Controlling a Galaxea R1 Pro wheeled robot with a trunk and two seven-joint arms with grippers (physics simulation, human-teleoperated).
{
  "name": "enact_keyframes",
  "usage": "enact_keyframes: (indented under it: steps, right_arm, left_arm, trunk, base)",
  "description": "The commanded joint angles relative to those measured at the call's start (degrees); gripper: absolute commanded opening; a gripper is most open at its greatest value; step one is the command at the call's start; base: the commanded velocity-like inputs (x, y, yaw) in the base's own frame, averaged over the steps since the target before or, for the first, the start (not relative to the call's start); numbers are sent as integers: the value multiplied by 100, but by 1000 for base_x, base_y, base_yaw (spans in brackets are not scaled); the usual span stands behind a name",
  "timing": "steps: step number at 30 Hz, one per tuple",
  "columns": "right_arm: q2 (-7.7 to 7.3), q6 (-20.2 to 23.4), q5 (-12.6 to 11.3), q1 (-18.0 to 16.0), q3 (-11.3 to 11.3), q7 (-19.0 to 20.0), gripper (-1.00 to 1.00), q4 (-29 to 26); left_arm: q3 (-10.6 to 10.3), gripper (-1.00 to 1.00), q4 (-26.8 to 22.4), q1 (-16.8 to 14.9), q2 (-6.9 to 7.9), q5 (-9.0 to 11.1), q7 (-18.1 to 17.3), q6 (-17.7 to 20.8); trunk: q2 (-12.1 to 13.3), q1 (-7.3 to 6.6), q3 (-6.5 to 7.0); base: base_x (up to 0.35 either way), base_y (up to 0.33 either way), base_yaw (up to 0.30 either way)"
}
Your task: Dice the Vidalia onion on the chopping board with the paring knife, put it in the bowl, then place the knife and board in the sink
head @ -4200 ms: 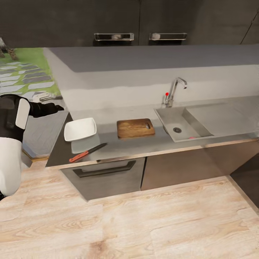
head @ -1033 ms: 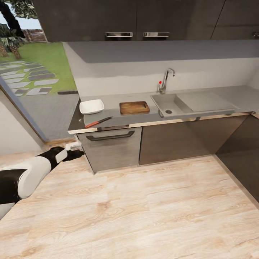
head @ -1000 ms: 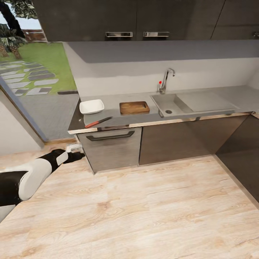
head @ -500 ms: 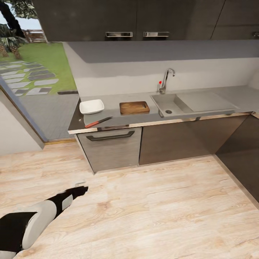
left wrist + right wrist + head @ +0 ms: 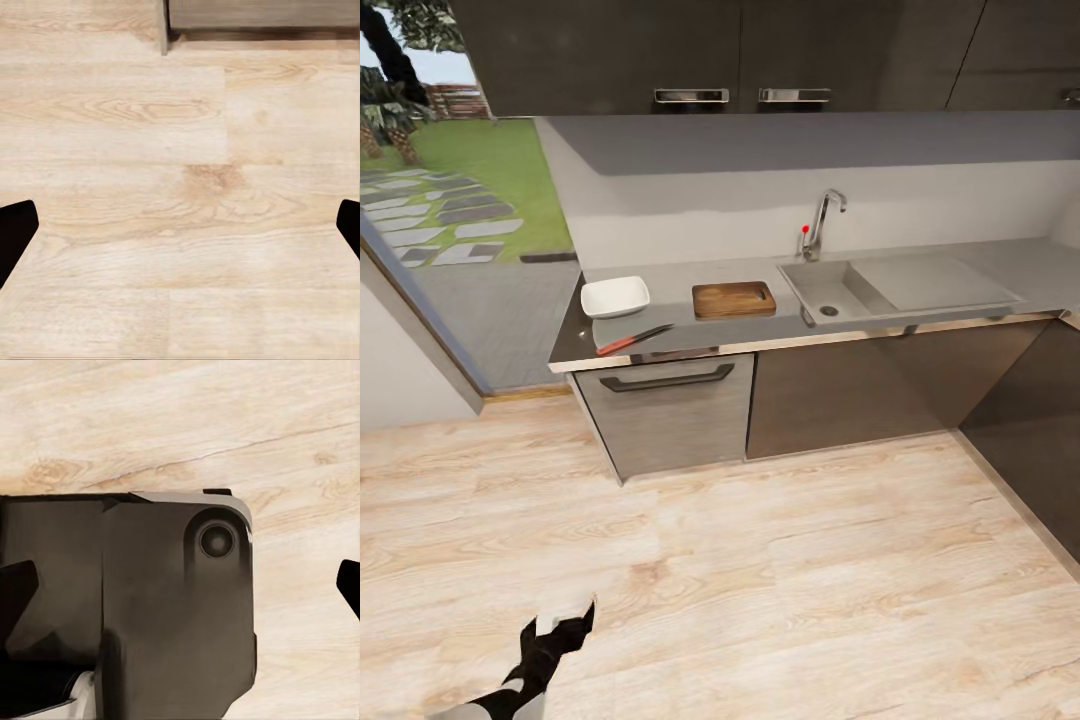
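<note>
Left claw: my left claw (image 5: 572, 620) hangs low over the wood floor (image 5: 780, 580), near the bottom edge of the head view. In the left wrist view its two dark fingertips (image 5: 15, 236) sit at opposite edges of the picture, spread wide, with bare planks between them. It holds nothing and touches nothing.
Right claw: in the right wrist view its fingertips (image 5: 16, 585) also stand wide apart. A dark robot housing (image 5: 176, 607) with a round recess lies between them; I cannot tell whether they touch it.
Desk: the grey desk (image 5: 680, 335) runs over dark cabinet fronts, well apart from my left claw.
Paring knife: the paring knife (image 5: 632, 340) lies flat near the desk's front edge, orange-red handle toward the desk's left end.
Bowl: the white bowl (image 5: 615, 296) stands upright just behind the knife.
Chopping board: the chopping board (image 5: 733, 299) lies flat between bowl and sink, nothing on it.
Sink: the sink (image 5: 828, 290) lies right of the board, tap (image 5: 820, 225) behind it. I cannot make out an onion in the basin.
Change: half a second ago my left arm reached further up the floor; it now sits lower. Desk items unmoved.
</note>
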Motion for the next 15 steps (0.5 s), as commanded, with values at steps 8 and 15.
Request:
enact_keyframes:
  steps: [8,15]
  right_arm:
    - [39,-140,-43,6,20,-76,100,-657]
    - [-128,-145,-28,-4,7,-916,100,-1449]
  left_arm:
    - [-14,100,25,888,-280,49,717,-1699]
    - [-21,100,22,1155,-683,4,1640,-2462]
  trunk:
    - [-10,4,-7]
    - [-10,4,-7]
  base:
    - [0,0,0]
    - [0,0,0]
